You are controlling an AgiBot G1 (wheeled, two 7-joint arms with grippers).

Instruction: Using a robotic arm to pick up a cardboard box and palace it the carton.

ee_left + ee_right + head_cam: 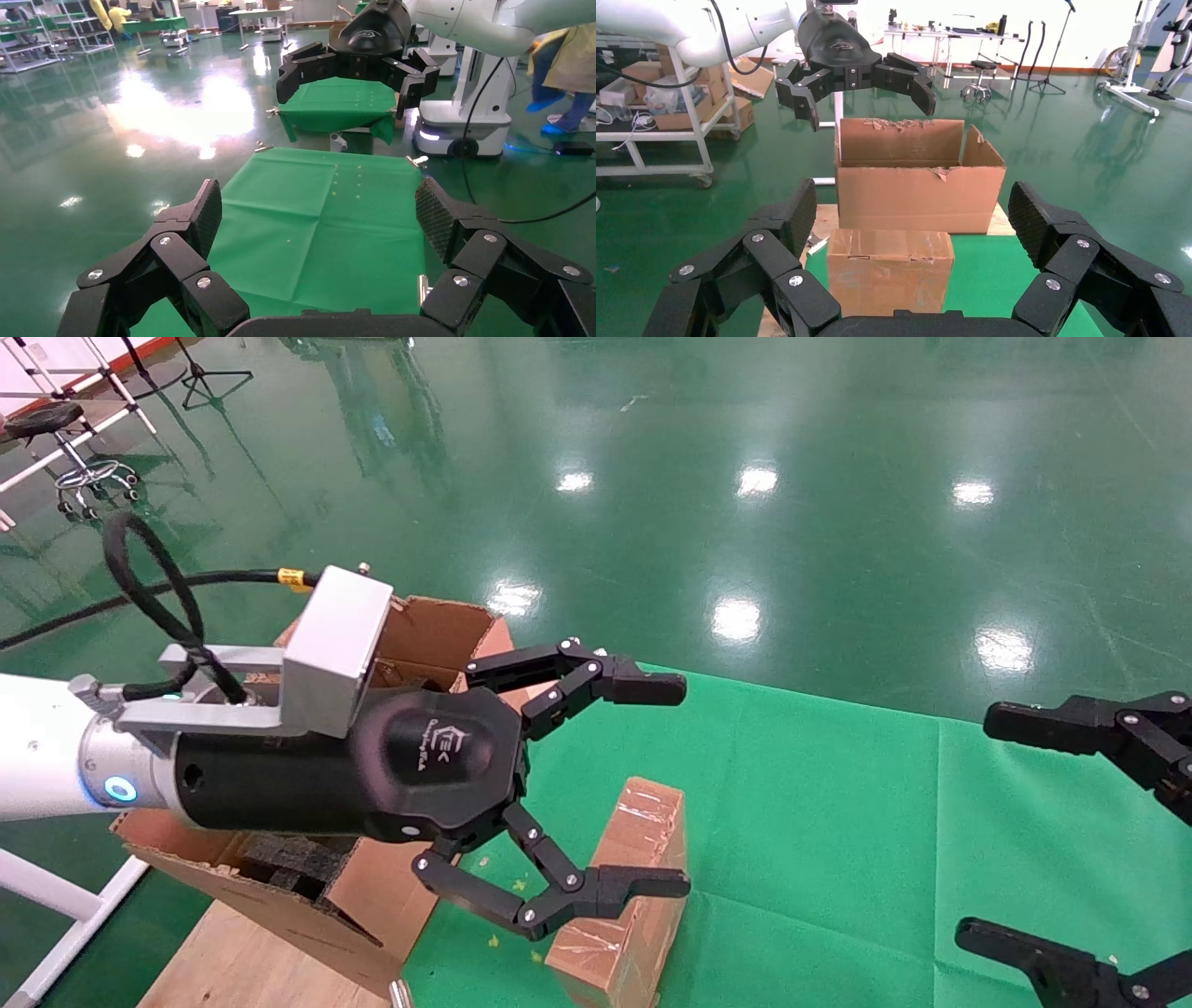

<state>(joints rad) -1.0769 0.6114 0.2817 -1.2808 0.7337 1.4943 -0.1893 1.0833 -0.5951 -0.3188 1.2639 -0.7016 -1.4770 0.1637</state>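
The cardboard box (643, 836) is a small brown brick wrapped in shiny tape, standing on the green cloth (838, 822) beside the carton (438, 635). The carton is large, with ragged flaps. My left gripper (663, 786), on the white arm with the blue ring light, hangs open and empty in the air, over the carton's near edge and the box. The right wrist view shows that left gripper (866, 102) high above the carton (919, 186), with the box (888, 270) in front of it. My right gripper (992, 826) stands open at the table's right side.
Black foam pieces (289, 864) lie inside the carton, which rests on a wooden board (233, 961). A white frame (56, 915) stands at the lower left and a wheeled stool (84, 477) far off on the green floor. The left wrist view shows bare green cloth (316, 217).
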